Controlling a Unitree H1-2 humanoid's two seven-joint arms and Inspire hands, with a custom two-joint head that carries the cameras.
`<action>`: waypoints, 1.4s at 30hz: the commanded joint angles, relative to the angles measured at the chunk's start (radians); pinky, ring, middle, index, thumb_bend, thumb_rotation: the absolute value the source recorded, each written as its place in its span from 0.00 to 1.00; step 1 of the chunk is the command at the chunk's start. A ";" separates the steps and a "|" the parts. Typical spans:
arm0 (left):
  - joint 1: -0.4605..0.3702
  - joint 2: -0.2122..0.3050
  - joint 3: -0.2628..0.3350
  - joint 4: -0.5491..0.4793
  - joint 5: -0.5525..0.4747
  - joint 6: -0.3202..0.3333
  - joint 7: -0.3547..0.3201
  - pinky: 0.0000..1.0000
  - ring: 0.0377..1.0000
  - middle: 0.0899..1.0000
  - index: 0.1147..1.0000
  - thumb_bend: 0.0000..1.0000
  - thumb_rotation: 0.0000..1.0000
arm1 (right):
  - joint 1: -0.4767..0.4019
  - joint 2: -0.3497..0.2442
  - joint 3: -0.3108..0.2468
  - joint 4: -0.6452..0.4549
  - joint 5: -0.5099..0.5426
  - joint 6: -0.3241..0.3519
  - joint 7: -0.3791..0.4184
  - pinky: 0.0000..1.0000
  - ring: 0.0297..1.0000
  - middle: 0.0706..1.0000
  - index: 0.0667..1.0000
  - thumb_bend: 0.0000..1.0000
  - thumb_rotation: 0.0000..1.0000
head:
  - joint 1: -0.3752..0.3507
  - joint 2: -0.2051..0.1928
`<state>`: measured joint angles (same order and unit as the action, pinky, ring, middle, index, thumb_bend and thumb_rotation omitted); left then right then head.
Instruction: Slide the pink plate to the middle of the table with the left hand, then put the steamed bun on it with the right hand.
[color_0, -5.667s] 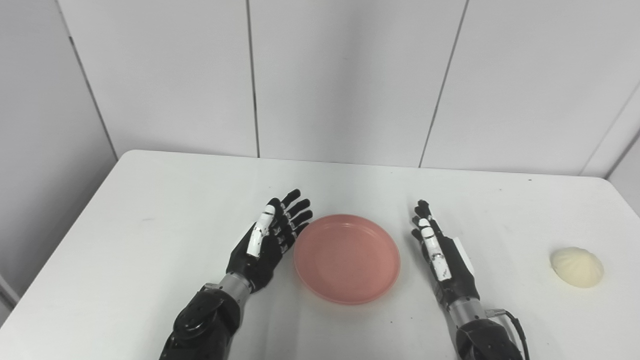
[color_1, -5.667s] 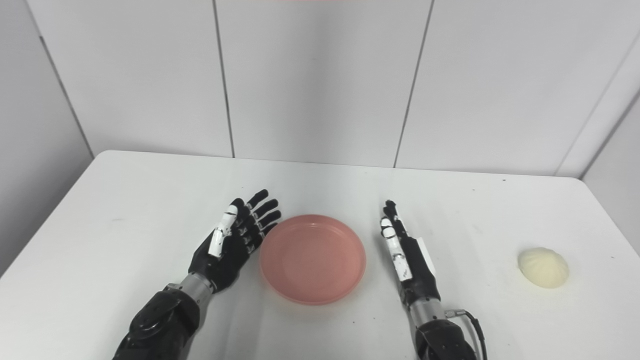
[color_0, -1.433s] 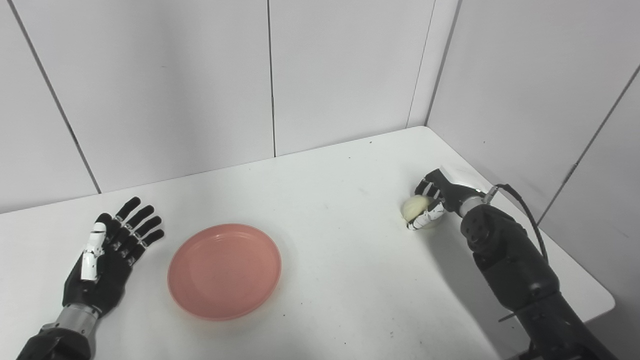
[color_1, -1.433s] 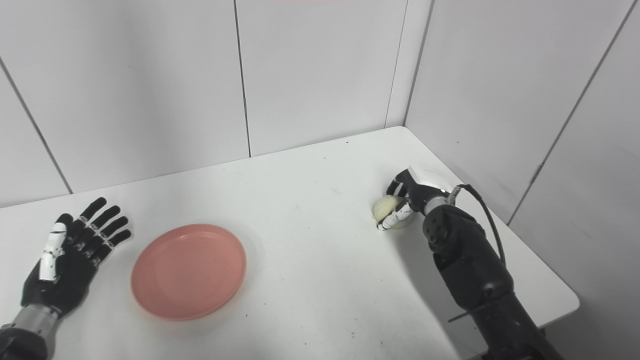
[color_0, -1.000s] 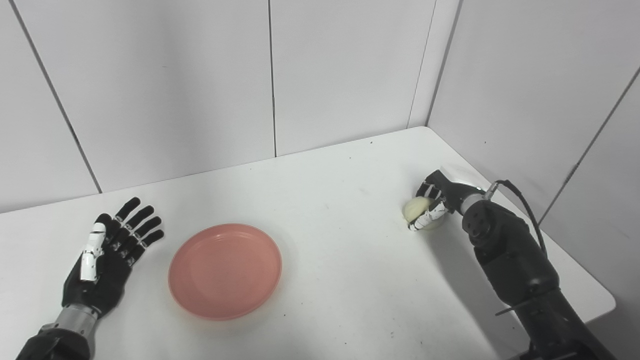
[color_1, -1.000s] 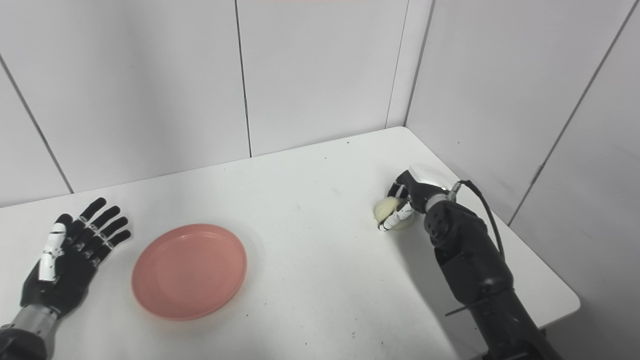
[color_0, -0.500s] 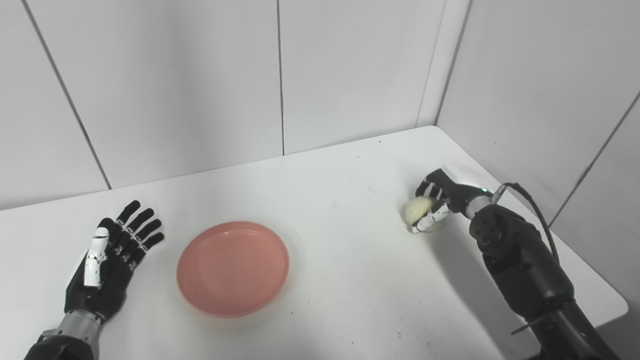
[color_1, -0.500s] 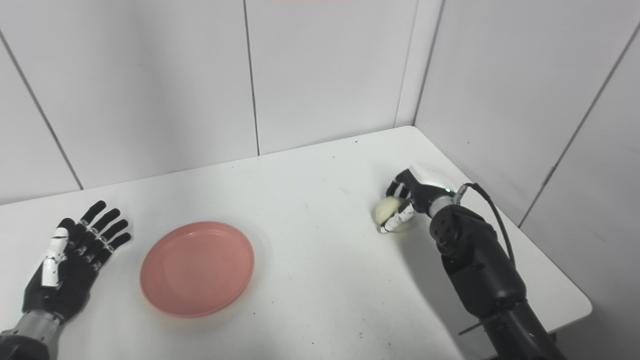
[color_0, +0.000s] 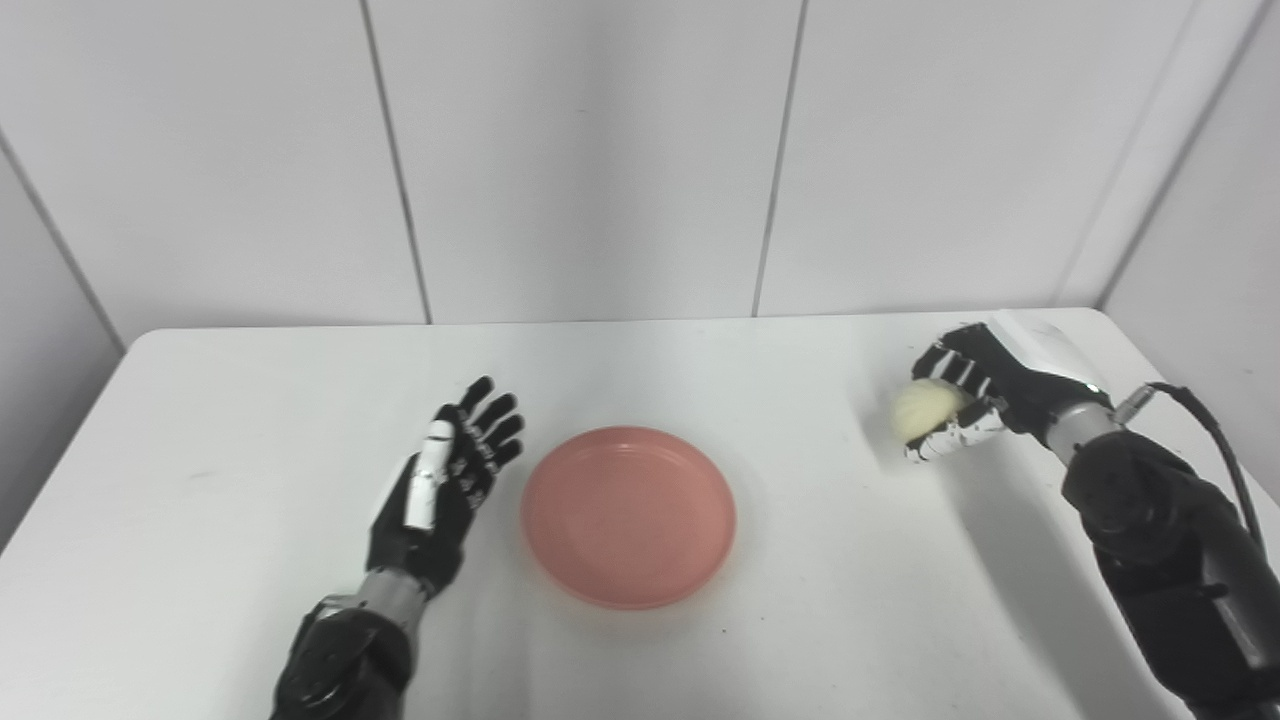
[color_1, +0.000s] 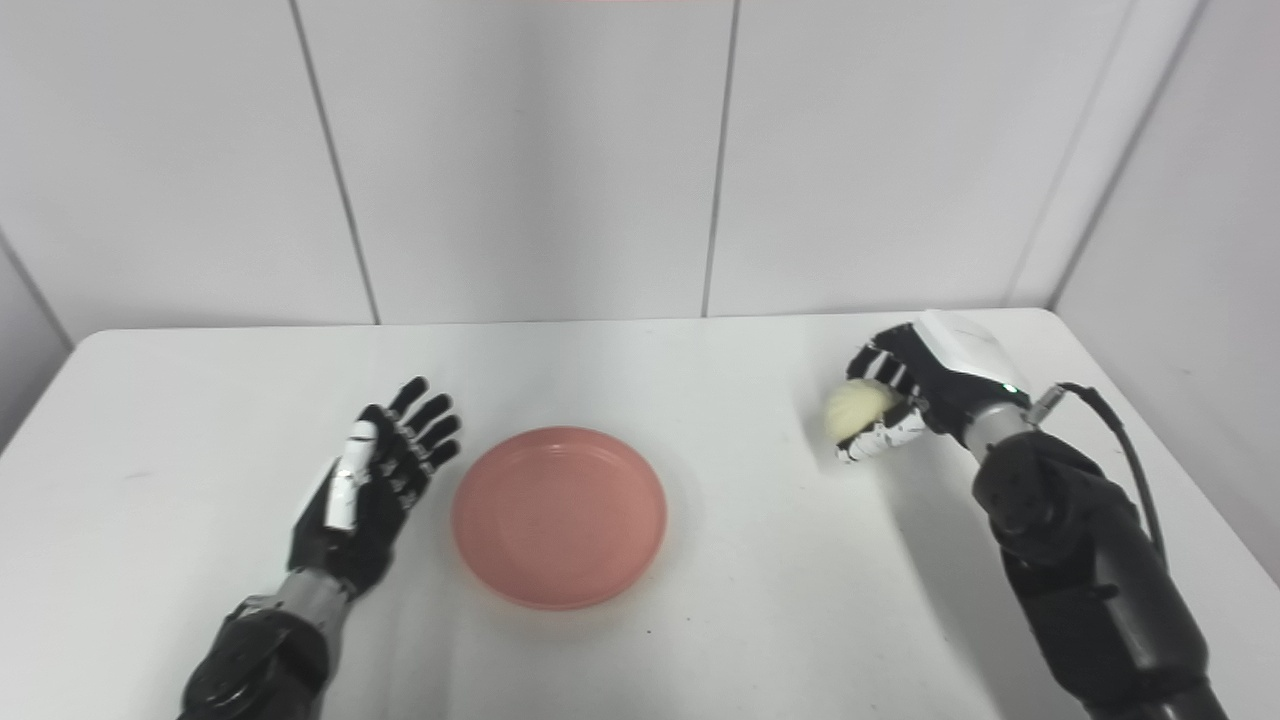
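Observation:
The pink plate (color_0: 628, 515) lies empty on the white table (color_0: 200, 480), near its middle. My left hand (color_0: 443, 480) rests open on the table just left of the plate, fingers spread, apart from the rim. My right hand (color_0: 975, 395) is shut on the pale steamed bun (color_0: 925, 408) and holds it above the table at the far right, well to the right of the plate. The same shows in the right eye view: plate (color_1: 558, 515), left hand (color_1: 375, 490), right hand (color_1: 915, 395), bun (color_1: 858, 408).
White panelled walls (color_0: 600, 150) stand behind the table and along its right side. A black cable (color_0: 1215, 440) runs from my right wrist.
The camera has swung left, so the whole picture has shifted. My right hand has lifted the bun off the table and carries it a little toward the plate. The left hand has moved a little toward the plate, which stays put.

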<state>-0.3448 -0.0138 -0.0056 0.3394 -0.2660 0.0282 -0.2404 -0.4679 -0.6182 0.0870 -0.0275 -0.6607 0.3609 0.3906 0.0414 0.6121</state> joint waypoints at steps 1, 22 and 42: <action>0.057 -0.008 -0.019 0.068 0.033 0.139 0.036 0.94 0.92 0.92 0.93 0.45 1.00 | -0.073 0.005 0.012 -0.032 0.001 -0.040 -0.025 0.38 0.43 0.42 0.50 0.52 0.00 | 0.017 0.001; 0.029 -0.043 -0.054 0.074 0.069 0.157 0.069 0.94 0.91 0.92 0.93 0.44 1.00 | -0.201 0.149 0.192 -0.185 0.002 -0.017 0.089 0.34 0.38 0.40 0.51 0.52 0.00 | 0.092 0.041; 0.020 -0.058 -0.053 0.075 0.074 0.162 0.074 0.94 0.92 0.92 0.94 0.44 1.00 | -0.183 0.314 0.319 -0.135 -0.008 -0.049 0.133 0.30 0.36 0.37 0.50 0.52 0.00 | 0.109 0.058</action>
<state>-0.3752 -0.0753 -0.0507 0.3506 -0.2110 0.0636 -0.1832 -0.6292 -0.3063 0.4114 -0.1625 -0.6741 0.3445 0.5394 0.1488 0.6703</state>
